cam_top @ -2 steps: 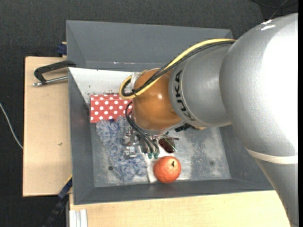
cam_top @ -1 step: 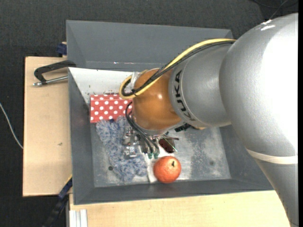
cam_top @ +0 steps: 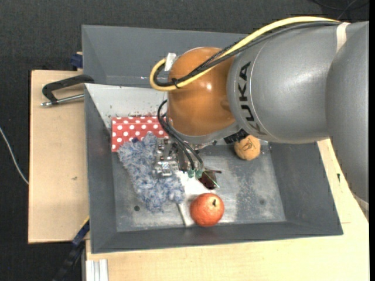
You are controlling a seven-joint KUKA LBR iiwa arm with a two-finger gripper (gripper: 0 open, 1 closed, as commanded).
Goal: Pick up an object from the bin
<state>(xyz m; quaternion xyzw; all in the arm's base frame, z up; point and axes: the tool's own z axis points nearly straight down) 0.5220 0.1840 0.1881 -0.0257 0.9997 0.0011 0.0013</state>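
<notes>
My gripper [cam_top: 166,164] hangs under the arm's orange cover, low over the right edge of a blue-grey fuzzy cloth [cam_top: 142,177] in the middle-left of the bin. Its metal tip is right at the cloth's fibres. A white flat piece [cam_top: 190,187] lies just to the right of the gripper, with a small dark thing [cam_top: 208,181] on it. A red apple [cam_top: 207,209] sits near the bin's front wall, below and to the right of the gripper.
A red white-dotted packet [cam_top: 132,129] lies behind the cloth at the back left. A tan cork-like lump [cam_top: 247,147] rests to the right, partly under the arm. The large grey arm covers the bin's back right.
</notes>
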